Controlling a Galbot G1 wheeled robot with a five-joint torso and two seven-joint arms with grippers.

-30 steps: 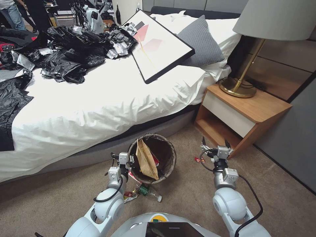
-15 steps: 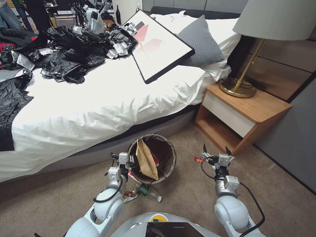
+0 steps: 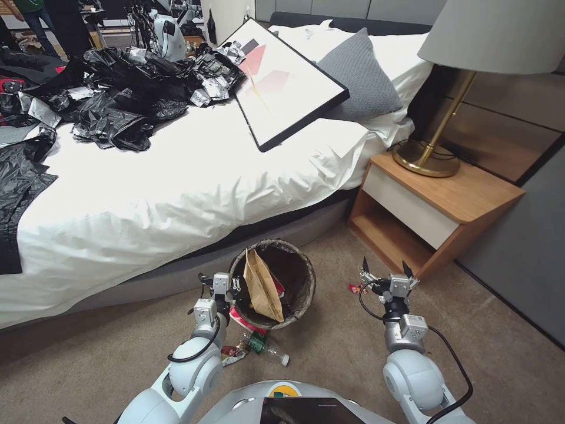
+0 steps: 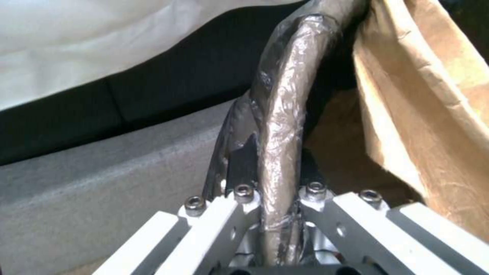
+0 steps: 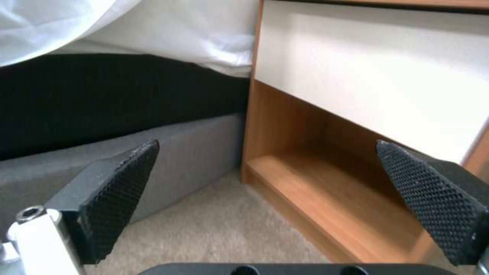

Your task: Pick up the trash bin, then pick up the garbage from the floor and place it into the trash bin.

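Brown-bagged trash bin (image 3: 272, 282) stays gripped at its left rim by the left hand (image 3: 226, 290). Right hand (image 3: 384, 272), spread open, has drawn back slightly; red wrapper (image 3: 354, 288) remains on the floor (image 3: 329, 353).

Beige carpet floor (image 3: 329, 359) beside a bed: a green-labelled clear bottle (image 3: 263, 346) and a red-and-gold wrapper (image 3: 231, 353) lie just beside the lined trash bin (image 3: 301, 297), while a small red wrapper (image 3: 354, 288) rests near the wooden nightstand (image 3: 438, 212).
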